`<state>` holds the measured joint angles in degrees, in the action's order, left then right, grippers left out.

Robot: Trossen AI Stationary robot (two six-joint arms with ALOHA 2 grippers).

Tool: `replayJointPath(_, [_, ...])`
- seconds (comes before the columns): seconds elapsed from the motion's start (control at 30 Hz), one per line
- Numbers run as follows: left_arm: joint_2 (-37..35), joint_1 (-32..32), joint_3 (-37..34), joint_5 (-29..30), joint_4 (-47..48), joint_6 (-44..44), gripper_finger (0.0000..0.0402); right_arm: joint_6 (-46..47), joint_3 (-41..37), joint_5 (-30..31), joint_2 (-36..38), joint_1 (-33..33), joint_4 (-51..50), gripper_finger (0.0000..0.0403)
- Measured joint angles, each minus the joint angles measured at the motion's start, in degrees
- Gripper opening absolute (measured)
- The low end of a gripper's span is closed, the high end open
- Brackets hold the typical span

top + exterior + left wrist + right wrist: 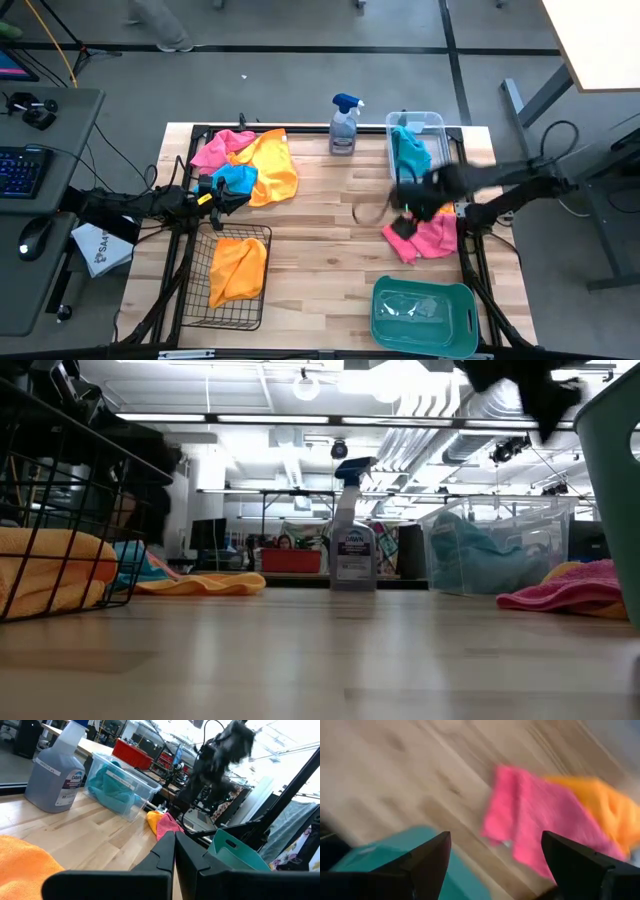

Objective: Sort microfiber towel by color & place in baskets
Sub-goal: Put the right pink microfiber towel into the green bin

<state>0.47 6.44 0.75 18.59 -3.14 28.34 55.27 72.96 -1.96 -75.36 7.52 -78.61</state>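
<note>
A pile of pink (222, 146), orange-yellow (272, 165) and turquoise (237, 178) towels lies at the table's far left. My left gripper (226, 197) (174, 851) is shut, raised beside the turquoise one. The black wire basket (190, 300) holds an orange-yellow towel (238, 268) (50, 575). The clear tub (432, 122) (500, 545) holds a turquoise towel (408, 150). A pink towel (432, 238) (530, 815) lies flat over an orange-yellow one (607, 810). My right gripper (410, 200) (495, 865) hovers open above it, blurred. The teal basket (425, 315) stands at the near edge.
A grey spray bottle with a blue trigger (344, 125) (352, 540) stands at the far edge, between the pile and the clear tub. Bare wood lies in the table's middle, between the wire basket and the pink towel. A desk with keyboard and mouse stands left of the table.
</note>
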Motion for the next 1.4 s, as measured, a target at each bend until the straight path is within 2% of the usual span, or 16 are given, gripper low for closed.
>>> replayJointPath(0.07, [-0.02,0.00,0.00,0.00,0.00,0.00,0.0000,8.72,-5.25,2.61,-0.01,4.82,0.16,0.0307])
replayJointPath(0.2, [0.00,0.00,0.00,0.00,0.00,0.01,0.0000,19.89,-16.05,2.54,-0.08,9.24,6.13,0.0307])
replayJointPath(0.33, [0.00,0.00,0.00,0.00,0.00,0.00,0.0000,23.85,-23.49,2.19,-0.05,9.49,16.11,0.0306])
replayJointPath(0.47, [0.00,0.00,0.00,0.00,0.00,0.01,0.0000,24.34,-26.75,2.38,-1.16,8.57,23.06,0.0296])
replayJointPath(0.63, [-0.02,0.00,0.00,0.00,-0.02,0.00,0.0000,22.30,-26.98,4.93,-4.86,7.32,20.31,0.0268])
replayJointPath(0.93, [0.00,0.01,0.00,0.00,0.00,0.00,0.0000,16.76,-26.98,4.30,-11.46,6.72,21.07,0.0224])
replayJointPath(1.03, [-0.01,0.01,0.00,0.00,-0.01,0.00,0.0000,15.86,-26.96,3.87,-11.73,6.72,21.08,0.0178])
replayJointPath(1.1, [0.00,0.00,0.00,0.00,0.00,0.00,0.0000,15.23,-26.96,3.87,-11.63,6.75,20.79,0.0122])
replayJointPath(1.17, [0.00,0.00,0.00,0.00,0.00,0.00,0.0000,14.37,-26.13,3.94,-11.41,6.77,19.82,0.0046])
replayJointPath(1.2, [0.00,0.00,0.00,0.00,0.01,0.00,0.0000,13.14,-25.20,4.35,-11.21,6.77,18.91,0.0024])
replayJointPath(1.27, [0.00,0.01,0.00,0.00,-0.01,0.00,0.0000,11.65,-21.81,5.34,-10.82,6.77,15.62,0.0018])
replayJointPath(1.4, [0.00,0.00,0.00,0.01,0.00,0.02,0.0000,6.84,-9.68,10.67,-9.82,6.77,3.63,0.0005])
